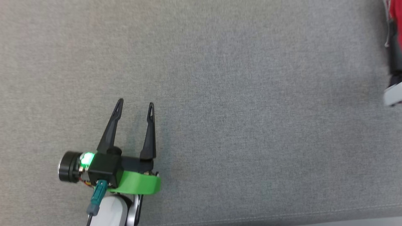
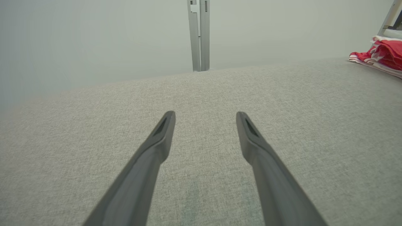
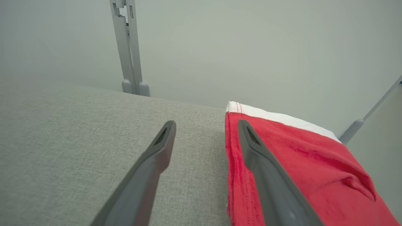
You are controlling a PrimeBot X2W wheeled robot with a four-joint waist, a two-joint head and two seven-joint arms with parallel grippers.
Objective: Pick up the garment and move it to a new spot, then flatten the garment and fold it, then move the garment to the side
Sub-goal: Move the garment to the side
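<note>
Under the garment, a grey fabric-covered desk (image 1: 251,94) is spreading across the whole head view, its weave plain and a stitched seam running along its near edge. Behind the garment, a pale bare wall (image 3: 251,47) is rising from the desk's far edge.

Garment (image 3: 314,163): red cloth with a white band along its far side and rows of red stitching down its left side. It is lying folded and flat at the far right of the desk, the white band reaching close to the desk's back edge. In the left wrist view its layers are showing as a low stack, red with white stripes at the bottom.

Left gripper (image 1: 135,102): hovering over bare grey fabric, well apart from the garment, on its left. Jaws are standing wide, with only desk cloth showing between them.

Right gripper (image 3: 205,123): sitting right at the garment's left edge. Jaws are standing wide. One finger is showing over the red cloth and the other over bare desk just beside the garment, so that edge is falling in the gap. Contact with the cloth: cannot tell.

Grey metal post (image 3: 128,47): standing upright against the wall, beyond the garment and to its left. A thinner slanted strut (image 3: 370,110) is leaning just past the garment's right corner.

Green band (image 1: 138,185) is wrapping the left wrist. A small green light (image 1: 88,158) is glowing beside it. Both are far from the garment.
</note>
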